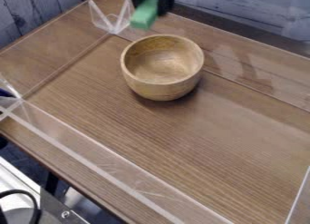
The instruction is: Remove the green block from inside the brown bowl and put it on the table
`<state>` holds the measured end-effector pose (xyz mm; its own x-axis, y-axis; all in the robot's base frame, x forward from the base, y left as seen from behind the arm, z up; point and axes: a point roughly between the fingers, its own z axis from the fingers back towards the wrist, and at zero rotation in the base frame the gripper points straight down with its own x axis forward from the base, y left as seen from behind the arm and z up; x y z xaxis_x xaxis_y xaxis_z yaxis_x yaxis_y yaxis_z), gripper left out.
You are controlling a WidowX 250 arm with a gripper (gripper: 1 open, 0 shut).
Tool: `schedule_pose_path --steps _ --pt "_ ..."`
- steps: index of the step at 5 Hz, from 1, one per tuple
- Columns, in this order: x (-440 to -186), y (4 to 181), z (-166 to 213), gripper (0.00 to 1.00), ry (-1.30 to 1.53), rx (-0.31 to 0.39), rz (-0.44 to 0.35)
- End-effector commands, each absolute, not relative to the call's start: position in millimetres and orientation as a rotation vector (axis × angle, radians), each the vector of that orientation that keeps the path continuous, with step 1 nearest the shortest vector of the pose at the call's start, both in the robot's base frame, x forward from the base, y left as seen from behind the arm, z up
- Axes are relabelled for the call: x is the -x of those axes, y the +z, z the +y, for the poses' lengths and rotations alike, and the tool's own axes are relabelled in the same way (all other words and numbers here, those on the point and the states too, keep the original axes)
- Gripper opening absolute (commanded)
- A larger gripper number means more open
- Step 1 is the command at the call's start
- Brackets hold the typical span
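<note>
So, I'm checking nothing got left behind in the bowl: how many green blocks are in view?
1. The bright green rectangular block is up at the top edge, in the dark gripper, above and behind the round light-brown wooden bowl, whose inside shows nothing.

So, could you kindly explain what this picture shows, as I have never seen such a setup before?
One camera looks down from above and in front at a wooden table edged with low clear plastic walls. A round wooden bowl stands on it, with nothing inside. At the very top edge you see the tip of a robot arm: its dark gripper, mostly cut off by the frame, holds a small green block in the air, above and behind the bowl. The block touches neither bowl nor table. Nothing else lies on the surface.
</note>
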<state>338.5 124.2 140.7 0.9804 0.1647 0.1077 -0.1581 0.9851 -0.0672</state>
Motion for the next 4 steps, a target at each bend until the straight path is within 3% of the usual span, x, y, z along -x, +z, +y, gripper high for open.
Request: schedule_pose_path --steps 1,4 --pt "-345.2 166.2 161.3 0.0 0.202 0.014 -0.201" --pt "-339.3 143.1 80.2 0.0 0.045 0.081 -0.115"
